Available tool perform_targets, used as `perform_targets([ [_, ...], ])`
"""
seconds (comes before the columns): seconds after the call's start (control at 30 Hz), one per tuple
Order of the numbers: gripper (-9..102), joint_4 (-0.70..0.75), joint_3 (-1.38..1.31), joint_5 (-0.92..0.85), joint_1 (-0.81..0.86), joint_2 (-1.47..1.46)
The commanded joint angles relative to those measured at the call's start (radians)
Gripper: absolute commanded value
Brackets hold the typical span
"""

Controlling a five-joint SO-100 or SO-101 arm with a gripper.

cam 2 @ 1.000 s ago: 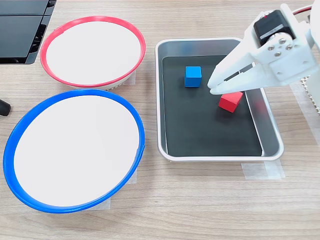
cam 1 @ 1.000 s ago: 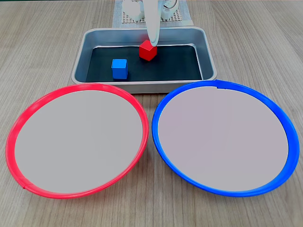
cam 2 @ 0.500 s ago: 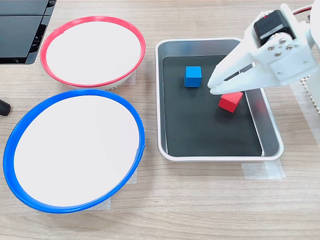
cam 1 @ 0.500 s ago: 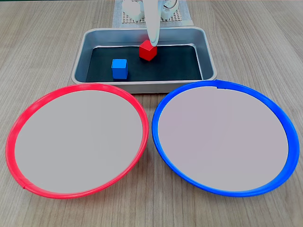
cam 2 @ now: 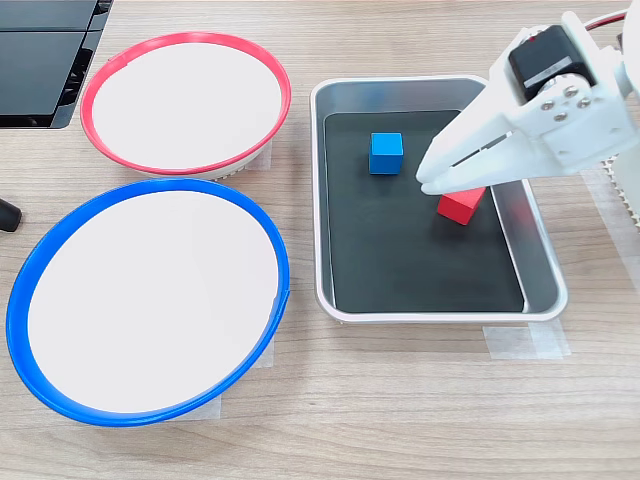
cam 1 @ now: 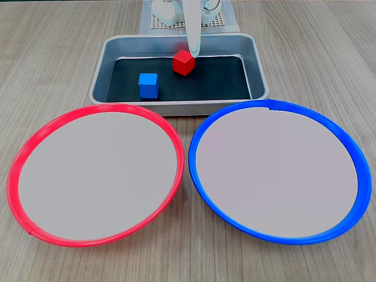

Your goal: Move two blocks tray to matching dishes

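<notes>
The tool (cam 2: 428, 183) is closed above the red block (cam 2: 460, 206), gripping nothing, so both blocks still sit in the tray (cam 2: 540, 300), blue block (cam 2: 386, 153) farther left.

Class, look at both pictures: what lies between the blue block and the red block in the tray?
Nothing: only the tray's bare black floor separates the blue block and red block, though in one view the gripper's fingertips show between them. The gripper hangs above the red one.

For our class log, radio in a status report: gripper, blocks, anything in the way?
Gripper over the tray, above red block, holding nothing; shut. Blue block in tray too. Red-rimmed dish and blue-rimmed dish unblocked.
</notes>
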Motion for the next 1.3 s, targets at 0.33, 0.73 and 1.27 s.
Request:
perform_targets([
  [0.33, 35, -0.311, -0.614, -0.856, 0.235, -0.884],
  [0.73, 10, 0.230, -1.101, -1.781, 0.282, -1.261],
  [1.27, 28, 0.107, -1.078, -2.164, 0.357, -1.652],
])
